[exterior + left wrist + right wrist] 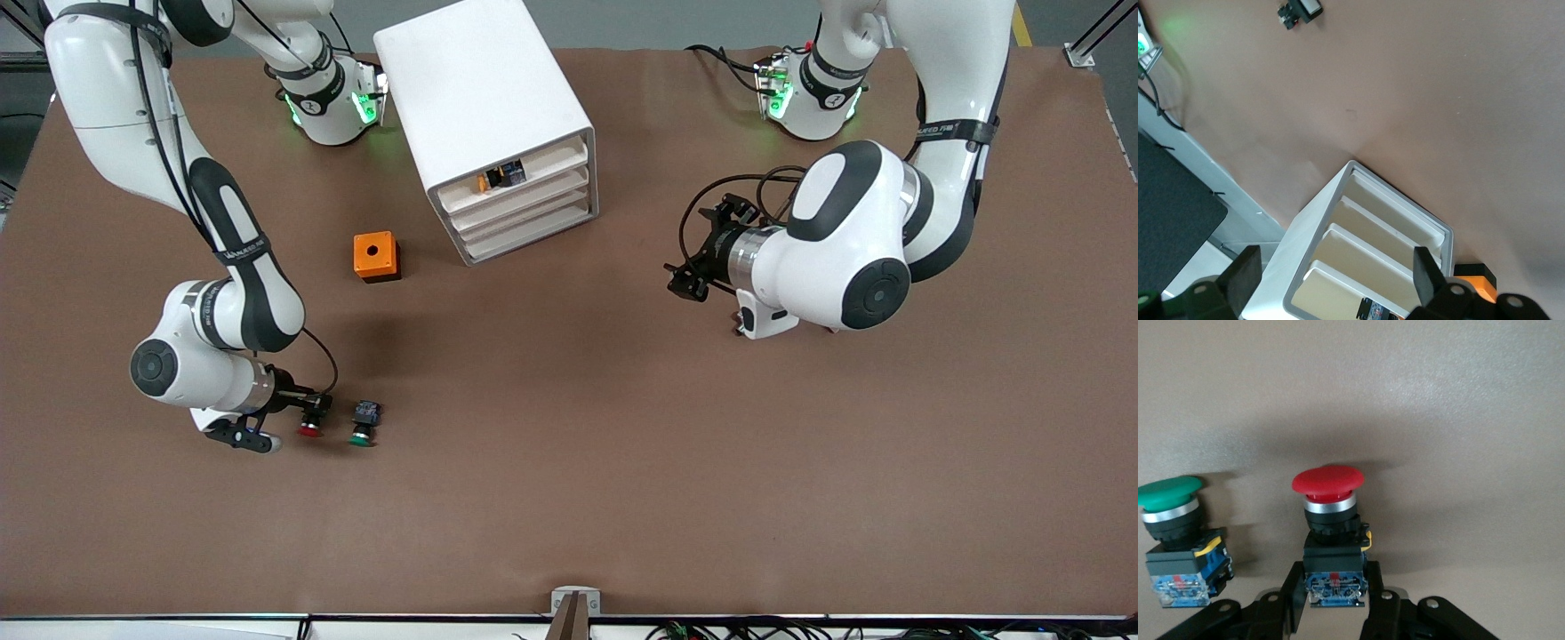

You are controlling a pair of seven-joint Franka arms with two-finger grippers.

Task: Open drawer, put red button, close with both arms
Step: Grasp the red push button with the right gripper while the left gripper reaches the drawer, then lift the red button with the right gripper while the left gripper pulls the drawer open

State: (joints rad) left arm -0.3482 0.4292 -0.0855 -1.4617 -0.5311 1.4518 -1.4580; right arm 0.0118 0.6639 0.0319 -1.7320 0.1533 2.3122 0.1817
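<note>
Now right gripper (1336,603) clamping red button (1329,520), cabinet (484,116) top drawer (520,178) holding switch (500,174)

Red button (1328,482), green button (1168,492), orange box (375,256).

— How many push-buttons on the table?
— Two: one red button (310,428), one green-capped button (362,436).
— Boxes?
— One orange box (376,256) with a round hole, and one white drawer cabinet (484,124) with four slots.
— Arms?
— Two, each with one gripper: the right gripper (1335,600) and the left gripper (1338,287).
</note>
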